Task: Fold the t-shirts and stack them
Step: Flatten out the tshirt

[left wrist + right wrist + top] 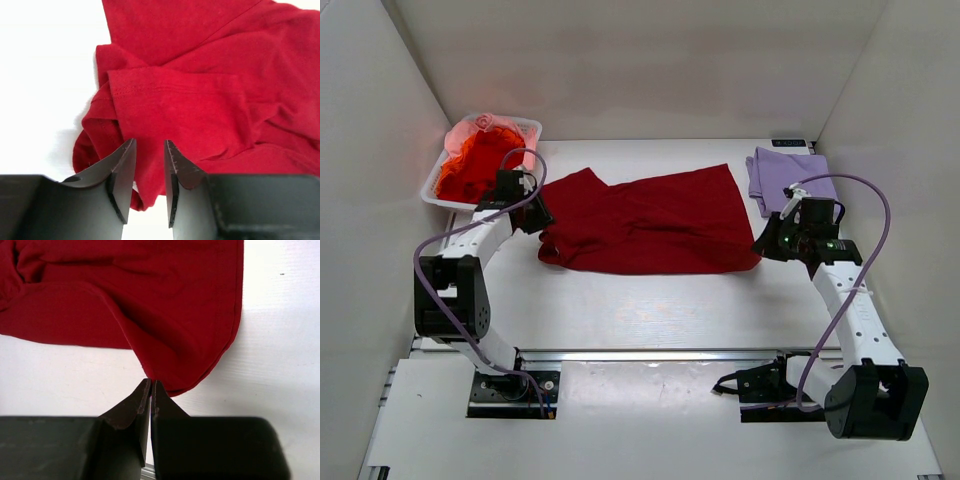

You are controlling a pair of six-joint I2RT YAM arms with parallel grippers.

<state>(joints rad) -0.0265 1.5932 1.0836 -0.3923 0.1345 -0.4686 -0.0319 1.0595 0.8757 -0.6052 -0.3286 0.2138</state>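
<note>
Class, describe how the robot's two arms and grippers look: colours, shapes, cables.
The left arm and right arm have white links with black joints and black bases. A lavender cable loops loosely along each. The left gripper and right gripper are black, each with two flat, tapering fingers.

The large cloth t-shirt (650,222) is coloured plain dark red, the folded cloth shirt (788,176) pale lavender (unpatterned), the crumpled shirts (475,168) bright orange-red.
</note>
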